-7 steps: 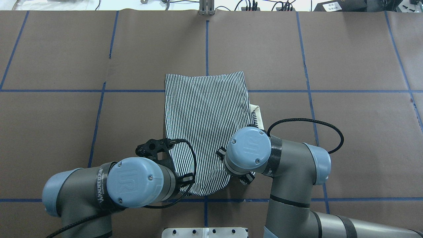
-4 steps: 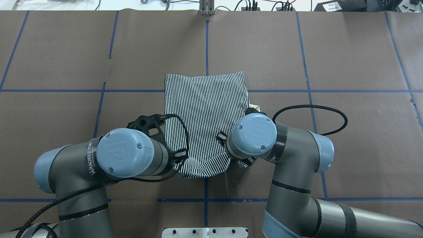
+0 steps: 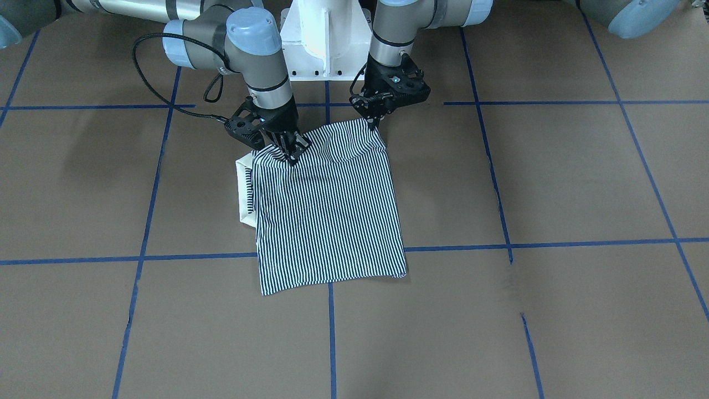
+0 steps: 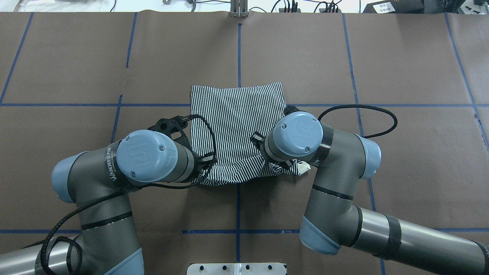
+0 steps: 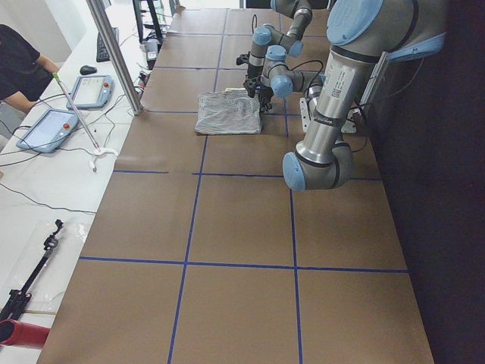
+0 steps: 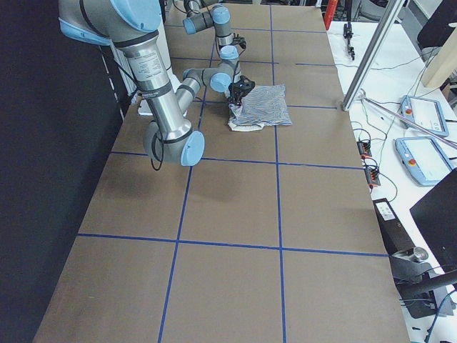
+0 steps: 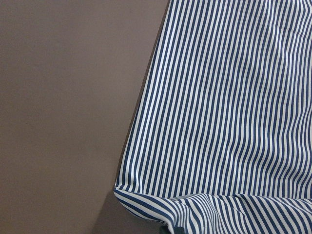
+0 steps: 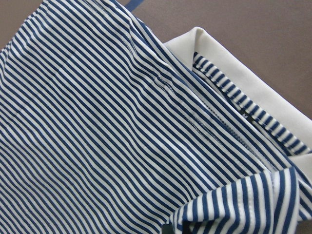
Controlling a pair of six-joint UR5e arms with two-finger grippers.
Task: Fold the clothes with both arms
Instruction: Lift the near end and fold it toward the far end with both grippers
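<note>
While its robot-side edge is held up at 2 corners, the short-sleeved polo shirt with thin navy and white stripes [image 3: 329, 216] lies near the middle of the brown paper-covered table marked with blue tape lines [image 3: 554, 177], already narrowed to a long rectangle. Seen from the front-facing camera, the black 2-finger right gripper [image 3: 289, 154] is closed on the shirt's corner at 11 o'clock. The black 2-finger left gripper [image 3: 375, 122] is closed on the corner at 1 o'clock. That edge is raised off the table and sags slightly between them, while the far hem at 6 o'clock lies flat. The plain white collar [image 3: 242, 194] sticks out from under the stripes at 9 o'clock. The step in hand looks like carrying the raised edge toward 6 o'clock to halve the shirt. To do it well, both grippers should travel level and together, hold the cloth taut between them, and lay corner on corner at the hem before letting go.
</note>
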